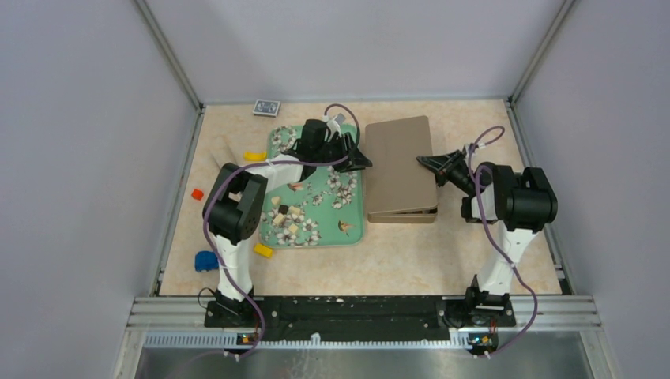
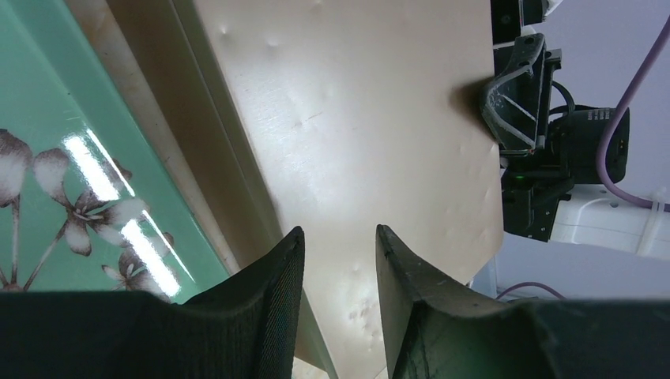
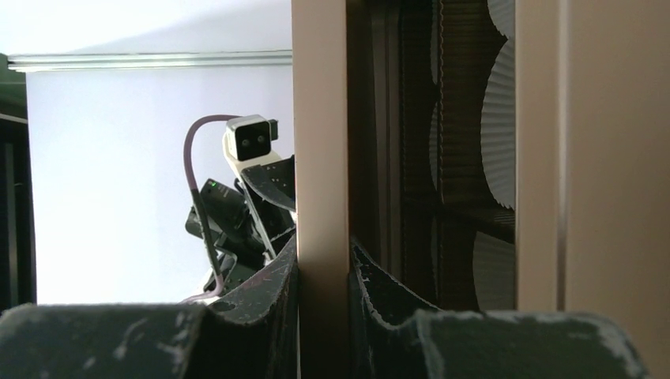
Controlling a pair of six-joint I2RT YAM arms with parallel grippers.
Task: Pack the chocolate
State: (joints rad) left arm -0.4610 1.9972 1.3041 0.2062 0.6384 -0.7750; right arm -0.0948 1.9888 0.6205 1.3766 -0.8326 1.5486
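Several tiny chocolates (image 1: 289, 215), dark brown and tan, lie on the green flower-print tray (image 1: 353, 229); two more tan pieces lie apart on it. To the tray's right is a tan box, its lid (image 1: 399, 162) lifted above the base (image 1: 401, 215). My right gripper (image 1: 424, 161) is shut on the lid's right edge (image 3: 320, 118), seen between the jaws in the right wrist view (image 3: 322, 245). Dark pleated paper cups (image 3: 474, 118) show inside the box. My left gripper (image 1: 365, 160) is open and empty at the lid's left edge, with the lid (image 2: 355, 118) beyond its jaws (image 2: 338, 230).
Yellow blocks (image 1: 254, 155) (image 1: 263, 251) lie by the tray's left side. A red block (image 1: 197, 193) and a blue object (image 1: 206, 260) lie at the far left. A card pack (image 1: 267, 107) lies at the back. Grey walls enclose the table.
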